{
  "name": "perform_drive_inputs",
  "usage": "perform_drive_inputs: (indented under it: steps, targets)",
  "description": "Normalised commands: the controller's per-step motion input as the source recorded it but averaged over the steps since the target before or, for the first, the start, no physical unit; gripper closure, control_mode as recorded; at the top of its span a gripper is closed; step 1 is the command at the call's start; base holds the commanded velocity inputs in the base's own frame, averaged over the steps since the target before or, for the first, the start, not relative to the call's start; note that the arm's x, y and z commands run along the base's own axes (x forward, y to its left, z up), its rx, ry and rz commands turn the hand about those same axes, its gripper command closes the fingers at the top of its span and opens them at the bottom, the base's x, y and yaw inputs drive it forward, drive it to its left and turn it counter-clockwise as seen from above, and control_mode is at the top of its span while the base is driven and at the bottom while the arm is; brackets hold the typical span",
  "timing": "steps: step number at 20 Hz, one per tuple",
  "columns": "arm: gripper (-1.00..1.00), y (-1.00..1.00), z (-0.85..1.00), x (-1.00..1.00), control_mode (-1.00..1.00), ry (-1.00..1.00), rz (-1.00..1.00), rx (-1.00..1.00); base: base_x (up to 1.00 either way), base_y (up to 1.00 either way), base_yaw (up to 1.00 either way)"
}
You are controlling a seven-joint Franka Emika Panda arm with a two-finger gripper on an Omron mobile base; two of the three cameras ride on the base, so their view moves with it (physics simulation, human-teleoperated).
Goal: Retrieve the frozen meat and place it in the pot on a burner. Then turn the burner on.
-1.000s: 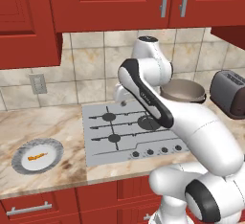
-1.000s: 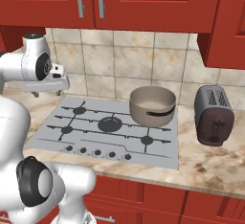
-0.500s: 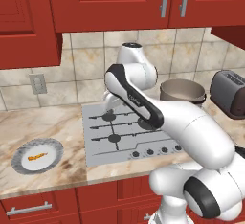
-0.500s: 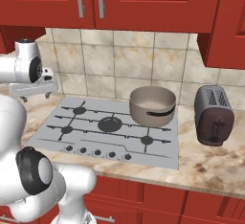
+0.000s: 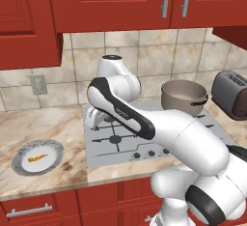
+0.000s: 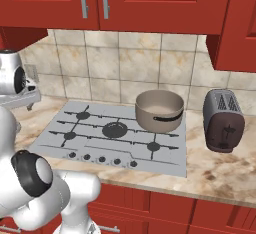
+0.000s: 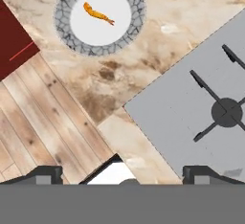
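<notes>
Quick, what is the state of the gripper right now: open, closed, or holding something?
Gripper: open, jaws spread wide and holding nothing, above the counter; the frozen meat lies on its plate, not yet grasped.

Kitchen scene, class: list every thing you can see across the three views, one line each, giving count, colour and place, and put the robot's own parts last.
frozen meat: one, orange-yellow strip, on the plate
plate: one, white with grey rim, on the counter left of the stove
pot: one, grey-brown, on the stove's back right burner
stove: one, grey, set in the counter
toaster: one, dark grey, right of the stove
counter: one, beige marble
cabinets: red, above and below
wall outlet: one, pale, left wall tiles
arm: one, white
fingers: two, dark, open, empty
</notes>
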Motion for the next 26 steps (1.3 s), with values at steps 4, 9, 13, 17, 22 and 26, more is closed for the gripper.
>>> perform_drive_inputs:
  steps: [4, 9, 13, 17, 22, 26]
  targets:
    - [-1.0, 0.4, -0.12, -0.01, -1.0, -0.01, 0.15, 0.0, 0.0, 0.0, 0.0]
    - [-1.0, 0.44, -0.13, -0.02, -1.0, 0.0, 0.13, 0.0, 0.0, 0.0, 0.0]
    - [-1.0, 0.62, -0.15, 0.0, -1.0, 0.0, 0.14, -0.03, 0.0, 0.0, 0.0]
    - [-1.0, 0.53, -0.27, 0.01, -1.0, 0.0, 0.12, -0.01, 0.0, 0.0, 0.0]
    - [-1.0, 0.54, -0.11, 0.01, -1.0, 0.06, 0.08, -0.07, 0.0, 0.0, 0.0]
    - [-1.0, 0.51, -0.06, 0.1, -1.0, 0.11, 0.07, -0.17, 0.0, 0.0, 0.0]
